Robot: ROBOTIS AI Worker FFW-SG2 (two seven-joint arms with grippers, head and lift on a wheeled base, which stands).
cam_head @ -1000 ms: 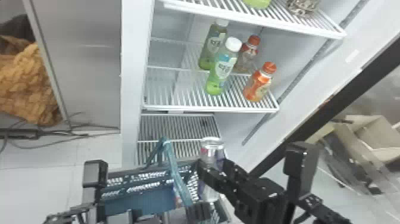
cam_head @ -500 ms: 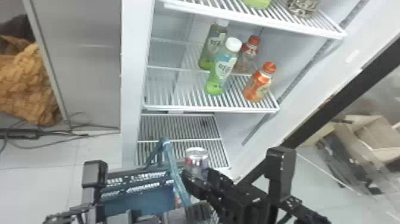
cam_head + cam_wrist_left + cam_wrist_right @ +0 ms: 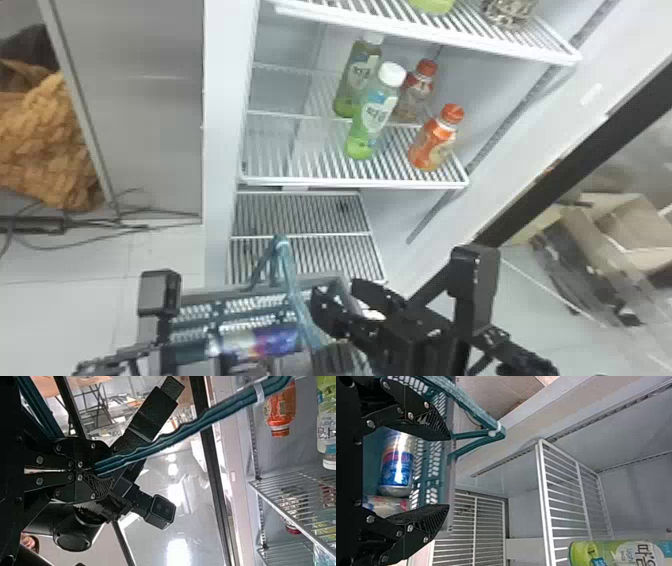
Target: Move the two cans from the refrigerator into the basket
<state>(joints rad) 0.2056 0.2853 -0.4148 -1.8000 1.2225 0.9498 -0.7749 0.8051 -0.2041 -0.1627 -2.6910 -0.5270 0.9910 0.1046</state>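
Note:
My left gripper (image 3: 160, 295) is at the bottom centre in the head view. In the left wrist view, the left gripper (image 3: 97, 471) is closed around the teal basket handle (image 3: 174, 433). The right gripper (image 3: 337, 295) is over the right part of the teal basket (image 3: 235, 290), its fingers apart. Seen from the right wrist, the right gripper (image 3: 447, 473) is open and empty. Inside the basket lie a blue and silver can (image 3: 397, 465) and a second can (image 3: 385, 504), close beside it and partly behind a finger. The colourful can (image 3: 277, 342) is also visible from the head.
The fridge's middle shelf (image 3: 320, 181) holds green bottles (image 3: 372, 120) and orange-capped bottles (image 3: 432, 142). Its lower racks (image 3: 305, 212) are just beyond the basket. An upper shelf (image 3: 425, 37) juts out above, and cardboard boxes (image 3: 635, 225) are at the far right.
The right gripper has moved left over the basket and opened. The can that stood in its fingers has been let go, and two cans are now in the basket. The left arm has stayed put.

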